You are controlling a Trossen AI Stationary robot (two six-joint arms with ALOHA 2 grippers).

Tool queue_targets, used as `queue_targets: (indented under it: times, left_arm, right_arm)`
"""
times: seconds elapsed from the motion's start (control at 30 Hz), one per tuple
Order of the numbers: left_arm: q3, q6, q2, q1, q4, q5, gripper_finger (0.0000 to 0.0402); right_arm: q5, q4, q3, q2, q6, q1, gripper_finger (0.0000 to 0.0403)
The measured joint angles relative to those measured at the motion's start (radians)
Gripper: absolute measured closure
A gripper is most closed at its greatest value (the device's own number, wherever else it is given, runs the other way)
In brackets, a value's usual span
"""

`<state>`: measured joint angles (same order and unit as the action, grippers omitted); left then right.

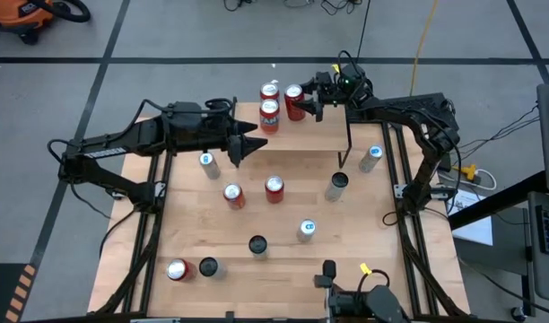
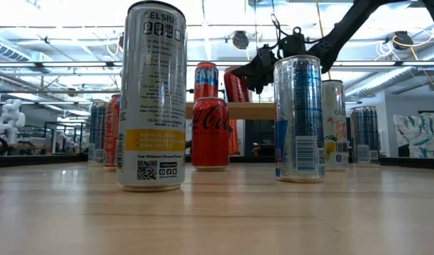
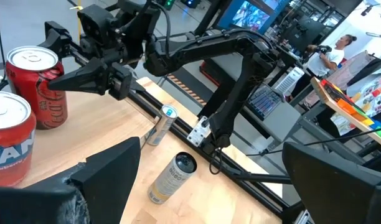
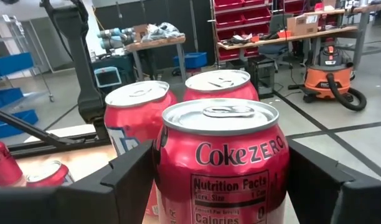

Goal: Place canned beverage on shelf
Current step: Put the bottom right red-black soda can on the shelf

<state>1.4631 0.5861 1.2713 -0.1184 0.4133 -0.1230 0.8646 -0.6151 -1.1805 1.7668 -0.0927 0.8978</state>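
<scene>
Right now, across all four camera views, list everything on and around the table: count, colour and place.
shelf: one, light wood top, table's far edge.
Coke Zero can: one, red, at the shelf.
other shelf cans: two, red, beside it.
table red cans: three; two mid-table, one at the near left corner.
slim cans: six, silver or dark, scattered on the table.
table: one, light wood.
vacuum: one, orange, on the floor.
person: one, in the room behind.
left gripper: open, above the table before the shelf.
right gripper: shut on the Coke Zero can.
</scene>
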Motion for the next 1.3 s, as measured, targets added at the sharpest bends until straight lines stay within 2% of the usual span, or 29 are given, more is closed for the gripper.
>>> queue_targets:
  times: [0.6, 0.83, 1.3]
  left_arm:
    - [0.0, -0.027, 0.0, 0.0, 0.0, 0.003, 0.0006]
    - [0.0, -0.027, 0.0, 0.0, 0.0, 0.003, 0.0006]
    - [0.0, -0.023, 0.0, 0.0, -0.001, 0.012, 0.0006]
  right_arm:
    - [-0.053, 0.038, 0.0, -0.001, 0.105, 0.005, 0.0126]
    - [-0.053, 0.041, 0.0, -0.001, 0.106, 0.005, 0.0102]
    - [-0.053, 0.085, -0.001, -0.003, 0.096, 0.006, 0.0096]
